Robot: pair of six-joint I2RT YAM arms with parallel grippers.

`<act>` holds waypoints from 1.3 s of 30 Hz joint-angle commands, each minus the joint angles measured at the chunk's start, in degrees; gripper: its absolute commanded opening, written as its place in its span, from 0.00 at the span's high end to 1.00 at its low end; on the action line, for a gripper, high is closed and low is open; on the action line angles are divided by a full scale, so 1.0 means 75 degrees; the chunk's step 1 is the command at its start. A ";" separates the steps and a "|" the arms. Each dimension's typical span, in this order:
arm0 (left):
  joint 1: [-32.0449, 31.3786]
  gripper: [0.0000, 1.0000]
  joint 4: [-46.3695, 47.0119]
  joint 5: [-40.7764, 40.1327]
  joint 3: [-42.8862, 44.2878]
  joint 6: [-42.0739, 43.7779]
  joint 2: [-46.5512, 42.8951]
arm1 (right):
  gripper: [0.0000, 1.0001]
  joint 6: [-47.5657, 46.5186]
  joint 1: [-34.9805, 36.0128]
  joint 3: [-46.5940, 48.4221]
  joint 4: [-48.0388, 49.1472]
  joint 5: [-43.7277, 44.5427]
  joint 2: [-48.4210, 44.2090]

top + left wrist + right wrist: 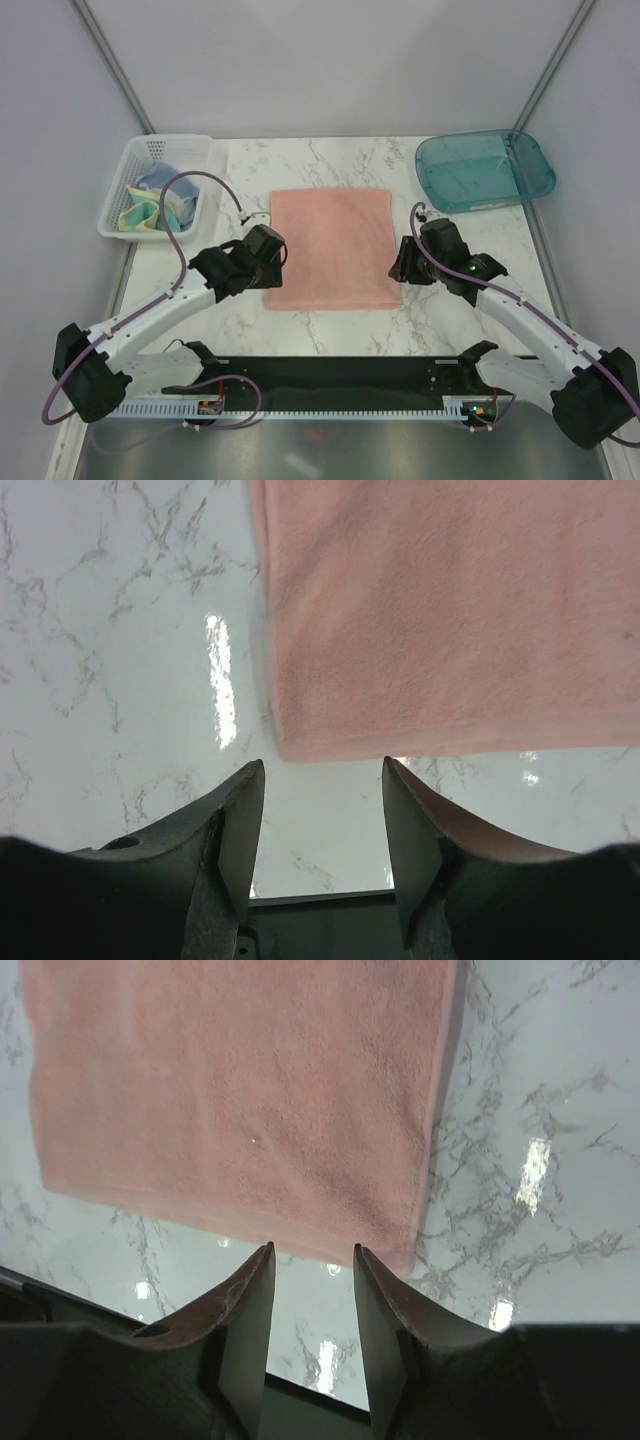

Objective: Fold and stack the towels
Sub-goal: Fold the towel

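From above we see a pink towel [333, 248] lying flat at the centre of the marble worktop [330, 330], a white basket [175, 143] upper left holding small yellow and blue towels [158, 200], and a teal tray [485, 170] upper right. The wrist views show us the left jaws and right jaws parted, empty, just short of the towel's near corners.

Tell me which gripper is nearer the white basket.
Left. The left gripper hovers at the pink towel's left edge, on the same side of the table as the white basket. The right gripper is across the towel, at its right edge.
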 commanded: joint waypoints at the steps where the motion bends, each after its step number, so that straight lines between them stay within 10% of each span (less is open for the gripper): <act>1: -0.0023 0.43 0.0623 0.0124 0.0200 -0.0152 0.0227 | 0.55 0.0206 0.0022 0.0327 0.0085 0.0277 0.0138; 24: 0.0363 0.40 0.1515 0.0300 -0.1722 -0.1195 0.1950 | 0.63 0.3347 0.0022 -0.2052 0.1377 0.1132 0.0362; 39: 0.0785 0.40 0.1515 0.0300 -0.1935 -0.1195 0.1435 | 0.90 0.2867 0.0022 -0.2334 0.1670 0.1238 0.0175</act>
